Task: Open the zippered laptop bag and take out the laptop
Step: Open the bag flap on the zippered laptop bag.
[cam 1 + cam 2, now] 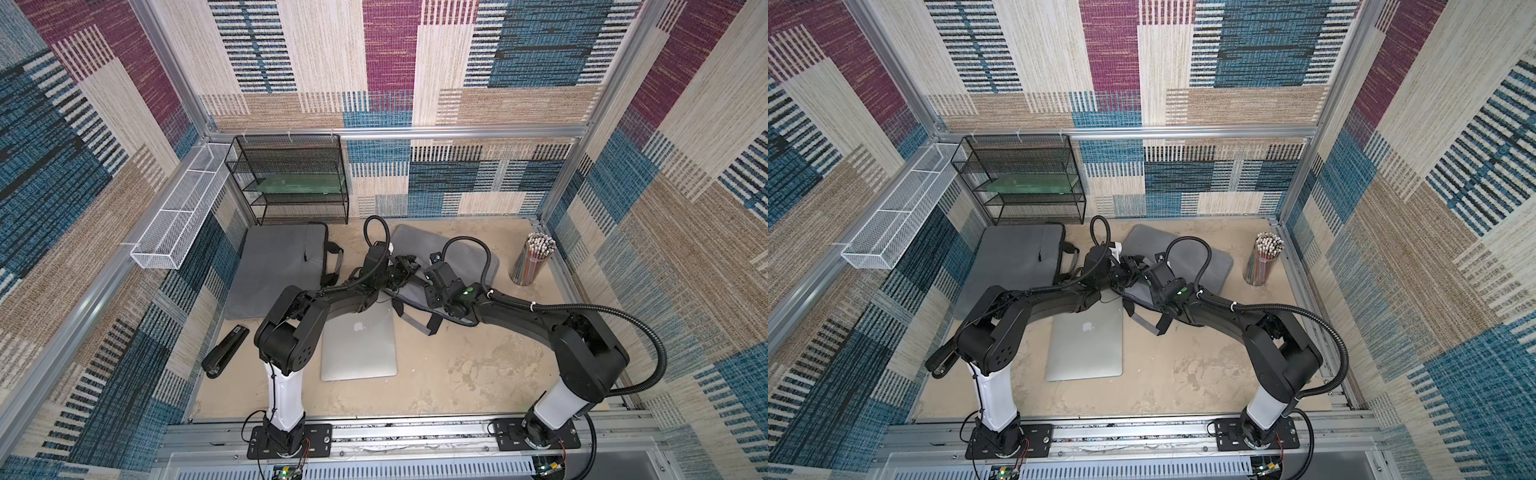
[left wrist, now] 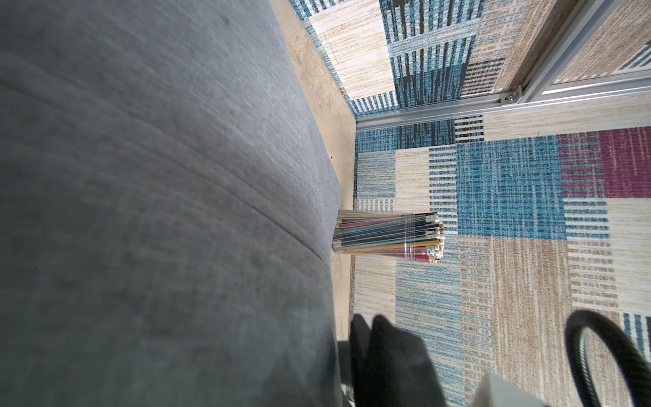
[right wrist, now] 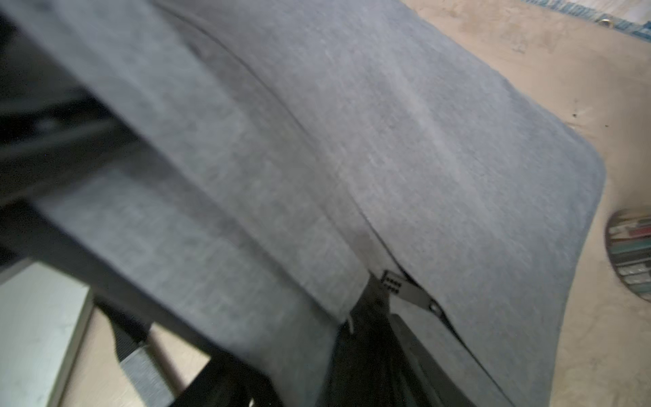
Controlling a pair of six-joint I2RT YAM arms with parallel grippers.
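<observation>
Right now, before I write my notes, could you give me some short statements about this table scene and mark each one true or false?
1. The silver laptop lies closed on the table. True.
2. The pencil cup has tipped over onto its side. False: it stands upright near the back right corner.
3. The left gray bag and the middle gray bag both lie on the table. True.
4. The black stapler lies on top of the silver laptop. False: it lies on the table, on the far side of the left arm from the laptop.
</observation>
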